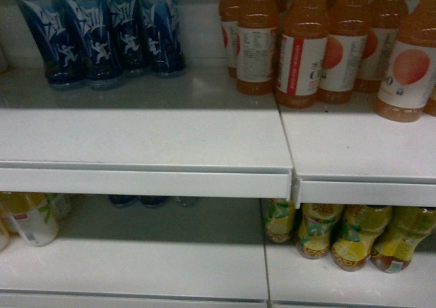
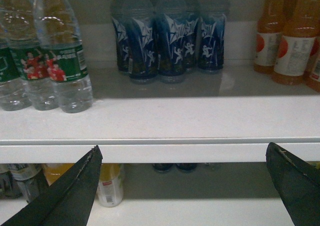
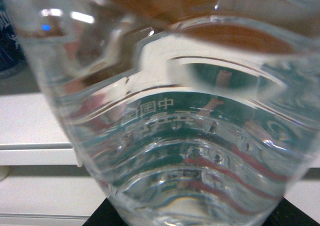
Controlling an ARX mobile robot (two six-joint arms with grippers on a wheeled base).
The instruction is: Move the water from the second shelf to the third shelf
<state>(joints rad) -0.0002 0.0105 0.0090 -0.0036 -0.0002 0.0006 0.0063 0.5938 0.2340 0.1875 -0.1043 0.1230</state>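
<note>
The right fingers grip the water (image 3: 170, 136), a clear ribbed bottle showing a green label with "中国". The left fingers (image 2: 75, 186) are spread wide open near the shelf (image 2: 160, 121).

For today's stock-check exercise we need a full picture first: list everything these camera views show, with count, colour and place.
shelved water bottles: at least three, clear with green labels, upper shelf, far left
held water bottle: one, clear, fills the right wrist view
blue bottles: about four, dark blue with white figures, upper shelf, back left
orange bottles: six or more, orange drink with white labels, upper shelf, right
yellow bottles: four, yellow-green labels, lower shelf, right
pale bottle: one clear to see, white label, lower shelf, left
shelves: two, white
left gripper: black, jaws wide apart, empty
right gripper: black slivers flanking the held bottle's base
</note>
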